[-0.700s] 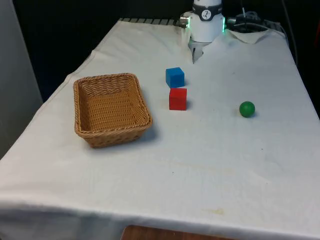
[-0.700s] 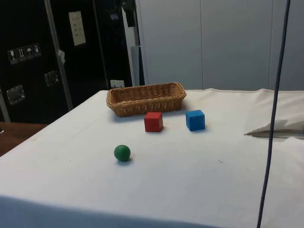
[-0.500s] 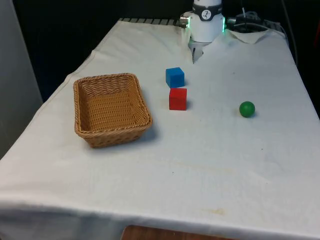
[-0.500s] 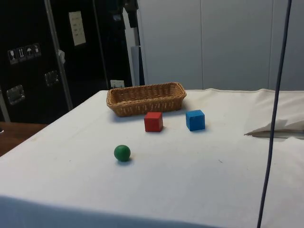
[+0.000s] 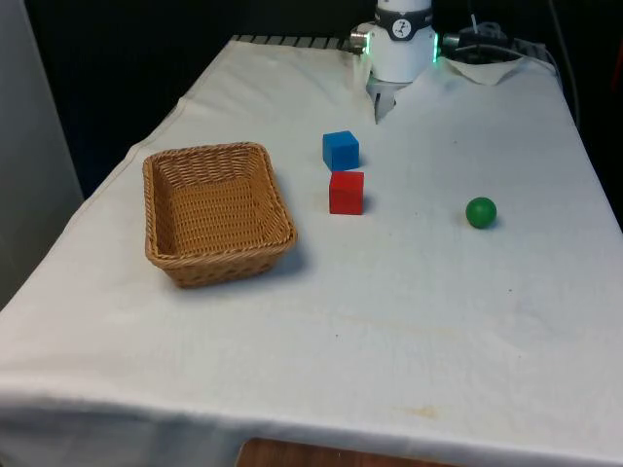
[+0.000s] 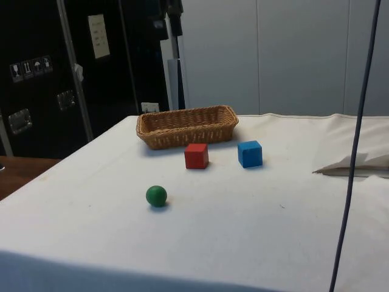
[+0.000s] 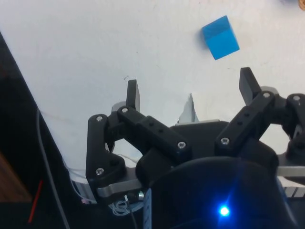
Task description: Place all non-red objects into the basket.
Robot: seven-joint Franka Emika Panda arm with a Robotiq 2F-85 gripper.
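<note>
A wicker basket stands on the front view's left with nothing in it, and shows at the back in the side view. A blue cube sits just beyond a red cube near the table's middle; both appear in the side view, blue and red. A green ball lies apart on the front view's right, nearest in the side view. My gripper hangs open high above the cloth with nothing between its fingers. The blue cube lies well beyond them.
The robot's base stands at the table's far end beside a rumpled fold of cloth. A dark cable hangs down across the side view. Bare white cloth stretches between the objects and the near table edge.
The hanging cable in the side view has swung slightly to the right. The basket, cubes and ball have not moved.
</note>
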